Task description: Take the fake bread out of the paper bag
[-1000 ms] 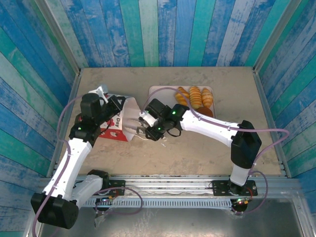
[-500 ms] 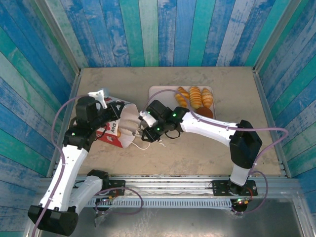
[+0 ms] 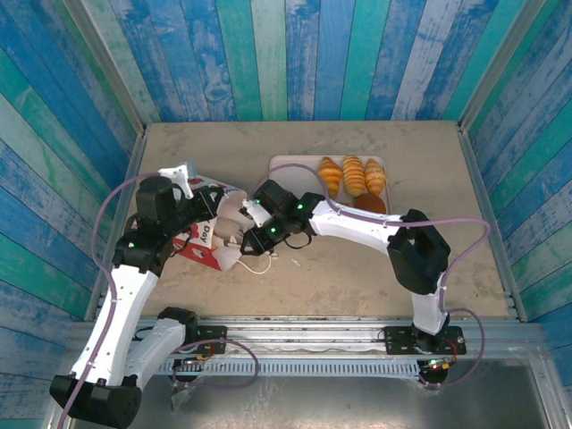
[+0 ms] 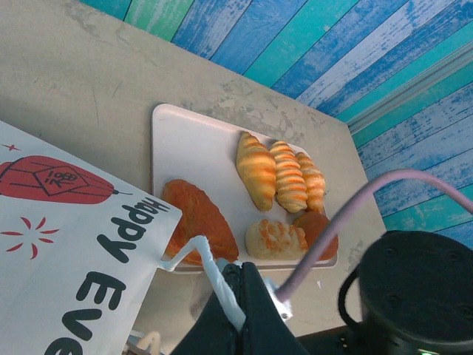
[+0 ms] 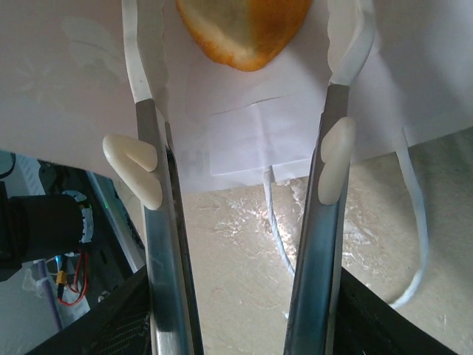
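Tan table [image 3: 340,279], blue walls [image 3: 286,54]; left gripper [image 4: 238,285] pinches handle [image 4: 201,253] of bag [image 4: 66,244]; right gripper [image 5: 244,89] spread at mouth, bread [image 5: 244,26] ahead. Next: advance, close.

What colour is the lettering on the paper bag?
The lettering is black, clearest in the left wrist view.

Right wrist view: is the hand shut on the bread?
No, the hand stands open, with gaps either side of the bread.

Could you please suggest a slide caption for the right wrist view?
Open right pincer at the white mouth of the paper bag, framing a golden piece of fake bread not yet gripped.
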`<state>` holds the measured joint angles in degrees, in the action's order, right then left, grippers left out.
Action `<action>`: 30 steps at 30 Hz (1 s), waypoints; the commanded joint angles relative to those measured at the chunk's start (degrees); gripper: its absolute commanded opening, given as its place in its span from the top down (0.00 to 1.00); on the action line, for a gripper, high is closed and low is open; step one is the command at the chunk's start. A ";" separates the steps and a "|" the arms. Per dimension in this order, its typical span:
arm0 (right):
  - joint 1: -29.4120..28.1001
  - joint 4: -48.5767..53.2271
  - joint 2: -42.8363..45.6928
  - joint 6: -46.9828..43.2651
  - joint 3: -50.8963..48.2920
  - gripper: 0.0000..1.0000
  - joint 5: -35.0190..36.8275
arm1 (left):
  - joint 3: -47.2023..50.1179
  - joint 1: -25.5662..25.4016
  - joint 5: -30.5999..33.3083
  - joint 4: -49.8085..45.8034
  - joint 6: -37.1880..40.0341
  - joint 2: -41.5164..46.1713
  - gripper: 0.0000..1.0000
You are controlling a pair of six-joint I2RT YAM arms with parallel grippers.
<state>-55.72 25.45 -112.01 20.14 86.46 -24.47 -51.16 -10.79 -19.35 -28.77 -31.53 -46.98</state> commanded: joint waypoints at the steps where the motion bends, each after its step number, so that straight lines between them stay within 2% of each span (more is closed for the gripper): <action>1: 0.13 -0.81 -1.77 0.27 3.45 0.44 -1.98 | -1.50 -0.13 -0.05 1.58 0.24 1.01 1.00; 14: -0.65 4.20 -10.36 -0.98 11.28 0.42 -2.03 | -0.71 -0.11 -0.61 2.75 -0.49 0.66 1.00; 18: -0.66 5.61 -11.46 -1.49 12.66 0.46 -2.13 | -0.53 -0.11 0.11 2.86 -0.89 0.75 1.00; 21: -0.62 5.95 -11.09 -1.94 12.93 0.53 -2.34 | -0.27 -0.14 0.30 2.89 -1.12 0.84 1.00; 25: -0.69 7.83 -9.93 -2.46 13.45 0.57 0.41 | -0.17 -0.11 1.31 2.59 -1.33 1.01 1.00; 27: -0.62 9.44 -8.76 -3.07 13.53 0.61 3.99 | -0.42 -0.13 1.85 2.12 -1.15 1.22 1.00; 30: -0.56 12.26 -6.31 -4.18 13.24 0.61 9.72 | -0.74 -0.12 3.89 0.97 -0.90 1.71 1.00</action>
<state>-56.23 33.63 -122.32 17.50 98.56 -21.10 -51.16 -10.79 -17.45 -28.08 -32.60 -46.89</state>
